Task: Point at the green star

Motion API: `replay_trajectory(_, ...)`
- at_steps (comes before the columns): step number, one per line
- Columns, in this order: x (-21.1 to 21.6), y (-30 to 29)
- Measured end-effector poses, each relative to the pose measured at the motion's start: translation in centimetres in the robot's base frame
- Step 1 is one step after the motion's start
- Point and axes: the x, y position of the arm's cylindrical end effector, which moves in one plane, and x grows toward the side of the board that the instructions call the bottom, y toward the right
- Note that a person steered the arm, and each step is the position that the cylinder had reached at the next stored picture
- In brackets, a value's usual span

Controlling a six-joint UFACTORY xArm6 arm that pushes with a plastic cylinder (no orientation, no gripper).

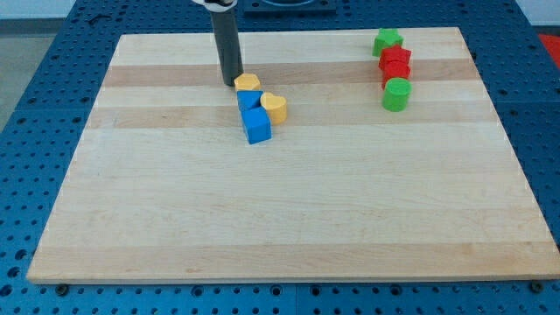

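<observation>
Camera view, the only one. My tip [231, 83], the lower end of the straight dark rod, sits on the pale wooden board [289, 219] at far left-centre, just beside or touching the left edge of the yellow rounded block [248, 82]; contact too close to call. The rod has no jaws and holds nothing.

The target, the green star-shaped block [387, 40], is at the far right of the board, well apart from my tip.

Likely risks: a straight sweep right would shove the yellow rounded block and the cluster in front of it, namely the yellow heart-shaped block [276, 107], the smaller blue block [249, 100] and the larger blue block [258, 126], all touching. Going round on the far side looks safer.

Second risk is overshoot at the star. Directly on its near side stand two red blocks [395, 65], shapes unclear, then a green cylinder block [396, 94], packed in a column. Coming in from the near side would knock these, or end up pointing at the wrong green piece. Approach from the left looks open.
</observation>
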Motion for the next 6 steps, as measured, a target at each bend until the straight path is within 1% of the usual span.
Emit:
replay_trajectory(1, 0.3, 1.3)
replay_trajectory(2, 0.1, 1.3)
replay_trajectory(3, -3.1, 2.1)
replay_trajectory(4, -5.8, 6.2)
replay_trajectory(5, -7.8, 13.6)
replay_trajectory(6, -10.8, 19.0)
